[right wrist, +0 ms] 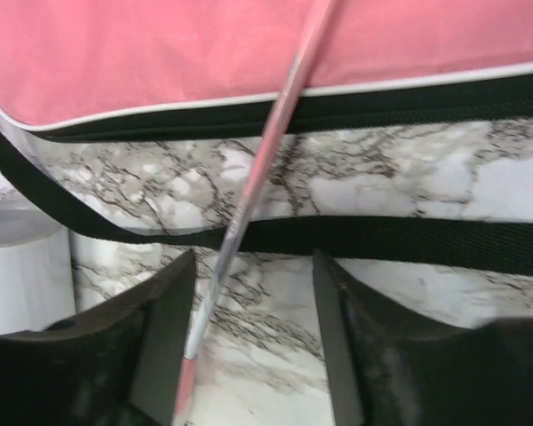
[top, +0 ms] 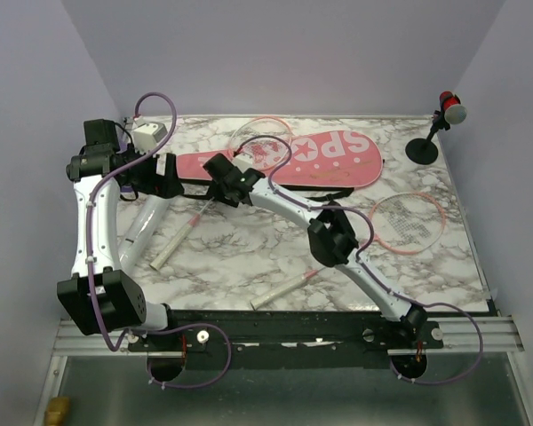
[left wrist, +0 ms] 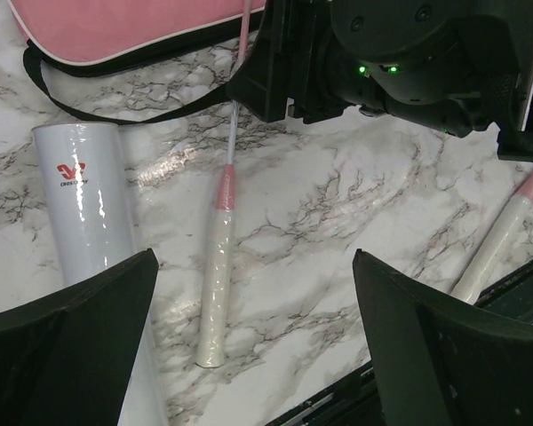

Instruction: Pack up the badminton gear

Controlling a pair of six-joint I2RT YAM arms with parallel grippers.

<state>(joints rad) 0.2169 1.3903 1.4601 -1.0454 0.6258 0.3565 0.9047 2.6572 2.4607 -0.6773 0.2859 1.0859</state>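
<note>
The pink-and-black racket bag [top: 284, 158] lies across the back of the table, its black strap [right wrist: 338, 235] loose in front. One pink-framed racket [top: 260, 135] rests with its head on the bag, its shaft [right wrist: 266, 151] running down to a white handle [left wrist: 215, 284]. My right gripper [right wrist: 253, 337] is open astride that shaft, which sits close to the left finger; it also shows in the top view [top: 218, 188]. My left gripper [left wrist: 253, 328] is open and empty above the handle. The white tube [left wrist: 84, 204] lies to the left. The second racket [top: 409, 222] lies at the right. No shuttlecock shows.
A red-and-grey microphone [top: 450, 108] on a black stand is at the back right corner. The second racket's handle [left wrist: 497, 248] points toward the table's near edge. Purple cables loop over both arms.
</note>
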